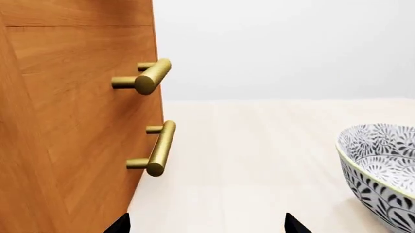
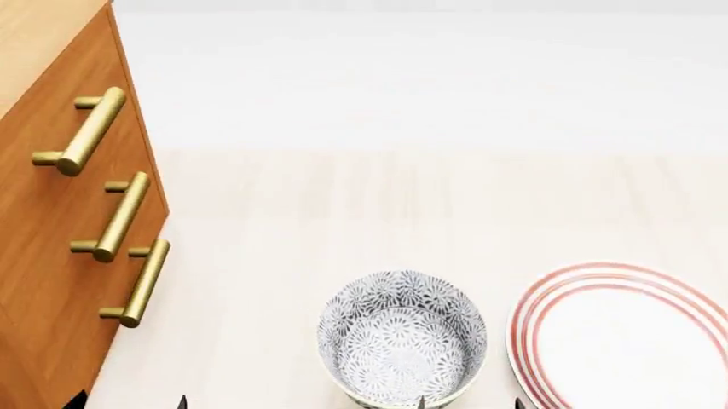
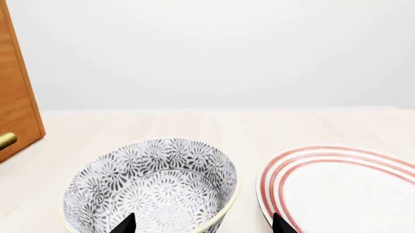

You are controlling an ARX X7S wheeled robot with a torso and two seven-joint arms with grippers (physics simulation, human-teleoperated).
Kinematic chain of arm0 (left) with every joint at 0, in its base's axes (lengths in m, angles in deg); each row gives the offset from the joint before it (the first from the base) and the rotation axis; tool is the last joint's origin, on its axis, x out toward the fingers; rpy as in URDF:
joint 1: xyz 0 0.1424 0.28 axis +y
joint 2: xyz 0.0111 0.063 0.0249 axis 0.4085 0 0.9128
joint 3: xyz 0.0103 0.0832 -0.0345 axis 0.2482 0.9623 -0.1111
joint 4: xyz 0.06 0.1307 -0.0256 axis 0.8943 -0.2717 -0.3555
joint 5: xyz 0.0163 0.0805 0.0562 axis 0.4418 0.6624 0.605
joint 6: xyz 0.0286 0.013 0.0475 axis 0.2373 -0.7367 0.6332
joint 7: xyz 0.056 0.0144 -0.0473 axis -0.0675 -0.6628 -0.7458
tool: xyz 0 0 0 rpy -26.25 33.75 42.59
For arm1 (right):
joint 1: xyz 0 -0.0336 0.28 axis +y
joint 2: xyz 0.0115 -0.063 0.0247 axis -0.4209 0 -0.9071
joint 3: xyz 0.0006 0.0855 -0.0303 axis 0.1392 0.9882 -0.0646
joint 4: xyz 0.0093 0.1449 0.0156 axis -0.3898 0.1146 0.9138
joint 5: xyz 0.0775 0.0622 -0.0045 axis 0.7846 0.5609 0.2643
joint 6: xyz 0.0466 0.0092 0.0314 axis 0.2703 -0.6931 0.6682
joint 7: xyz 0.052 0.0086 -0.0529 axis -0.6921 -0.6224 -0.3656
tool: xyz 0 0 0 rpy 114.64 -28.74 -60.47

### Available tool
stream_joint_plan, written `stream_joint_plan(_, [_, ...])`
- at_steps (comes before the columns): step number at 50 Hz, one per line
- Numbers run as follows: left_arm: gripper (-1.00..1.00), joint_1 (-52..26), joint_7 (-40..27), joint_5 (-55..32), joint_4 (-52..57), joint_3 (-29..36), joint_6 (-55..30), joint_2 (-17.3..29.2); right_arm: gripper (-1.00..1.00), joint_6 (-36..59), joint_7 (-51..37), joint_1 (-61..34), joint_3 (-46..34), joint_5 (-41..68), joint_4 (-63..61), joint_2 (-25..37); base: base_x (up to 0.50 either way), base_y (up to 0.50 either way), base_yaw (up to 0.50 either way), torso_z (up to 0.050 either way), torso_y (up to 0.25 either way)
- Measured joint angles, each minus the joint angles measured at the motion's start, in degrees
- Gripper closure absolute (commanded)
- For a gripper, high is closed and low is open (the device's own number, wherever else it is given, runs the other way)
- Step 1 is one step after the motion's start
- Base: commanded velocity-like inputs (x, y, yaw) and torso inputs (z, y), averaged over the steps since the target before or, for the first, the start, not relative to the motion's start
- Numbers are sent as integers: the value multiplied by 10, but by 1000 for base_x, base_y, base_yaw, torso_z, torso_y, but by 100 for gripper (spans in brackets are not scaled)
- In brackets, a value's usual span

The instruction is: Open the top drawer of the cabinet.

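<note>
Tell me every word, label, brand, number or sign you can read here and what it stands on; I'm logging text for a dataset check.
None: no view shows any writing.
The cabinet shows only wood grain and plain brass handles.
The bowl carries a grey-and-white floral pattern, no letters.
The plate has red rings only.
The table and the wall are blank.

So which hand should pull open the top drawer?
The left hand, probably. It sits right below the cabinet, nearest the top drawer's handle. The right hand is over by the bowl and plate, farther away.
</note>
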Motion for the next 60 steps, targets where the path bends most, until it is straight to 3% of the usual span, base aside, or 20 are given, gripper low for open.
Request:
stream_joint_plan(9, [-100, -7, -12, 9, -1, 3, -10, 4, -100, 0, -3, 0, -3, 3, 0, 3, 0, 0, 0, 0, 0])
stream_joint_plan(18, [-100, -43, -31, 69, 0, 33, -79, 26, -100, 2, -6, -1, -4, 8, 1, 4, 0, 0, 0, 0, 0])
stream_joint_plan(35, [-100, -138, -23, 222, 1, 139, -219, 70, -100, 5, -12, -5, -5, 18, 5, 6, 0, 0, 0, 0, 0])
stream_joint_plan(60, [-100, -249, 15, 452, -35, 318, -325, 115, -100, 5, -16, -7, -10, 32, 12, 11, 0, 0, 0, 0, 0])
